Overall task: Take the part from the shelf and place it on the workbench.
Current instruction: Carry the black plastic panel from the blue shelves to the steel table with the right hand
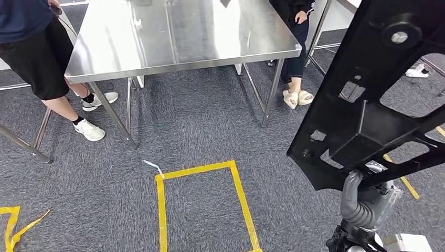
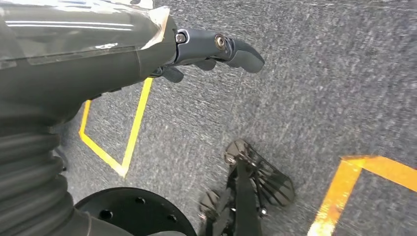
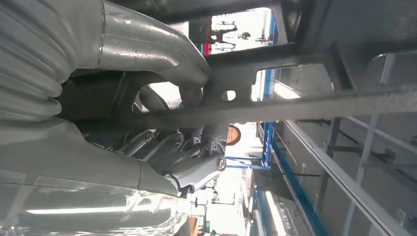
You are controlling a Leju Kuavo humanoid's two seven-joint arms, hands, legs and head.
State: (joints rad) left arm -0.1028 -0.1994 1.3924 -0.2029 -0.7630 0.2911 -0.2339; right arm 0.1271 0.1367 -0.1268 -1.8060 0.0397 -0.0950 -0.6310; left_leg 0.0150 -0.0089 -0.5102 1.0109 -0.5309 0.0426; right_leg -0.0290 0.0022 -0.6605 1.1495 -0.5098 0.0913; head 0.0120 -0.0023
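Observation:
A large black plastic part with cut-outs rises at the right of the head view, held up from below by my right hand. In the right wrist view the thumb and fingers wrap around a bar of the part. The steel workbench stands ahead, past the carpet. My left hand hangs over the grey carpet with its fingers stretched out and nothing in them.
A yellow tape rectangle marks the carpet in front of me. A person in black shorts stands at the workbench's left end; another person's legs are at its right end. More yellow tape lies at the lower left.

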